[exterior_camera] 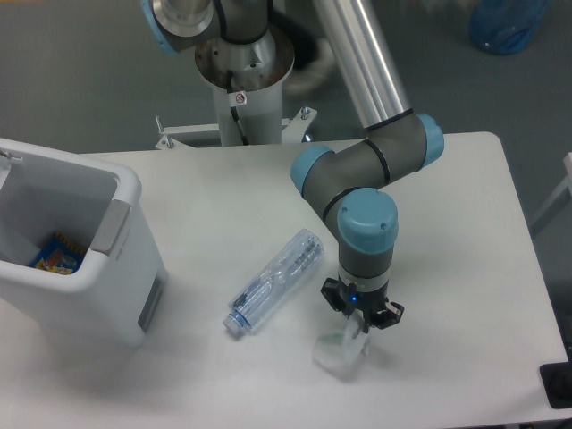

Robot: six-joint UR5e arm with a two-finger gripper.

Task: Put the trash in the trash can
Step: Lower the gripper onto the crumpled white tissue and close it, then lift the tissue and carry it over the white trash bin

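A long clear plastic bottle (pixel 275 280) lies slanted on the white table, its pale cap toward the front left. Just right of it, my gripper (pixel 360 329) points straight down at the crumpled clear wrapper (pixel 339 353), and its fingers have drawn together on the wrapper's top edge. The wrapper looks pinched and narrower, with its lower part still at the table surface. The white trash can (pixel 127 189) with a grey side panel stands at the far left, well away from my gripper.
A colourful blue-orange packet (pixel 57 256) lies inside the trash can. The robot's base column (pixel 243 80) rises at the table's back edge. The table's front edge is near the wrapper.
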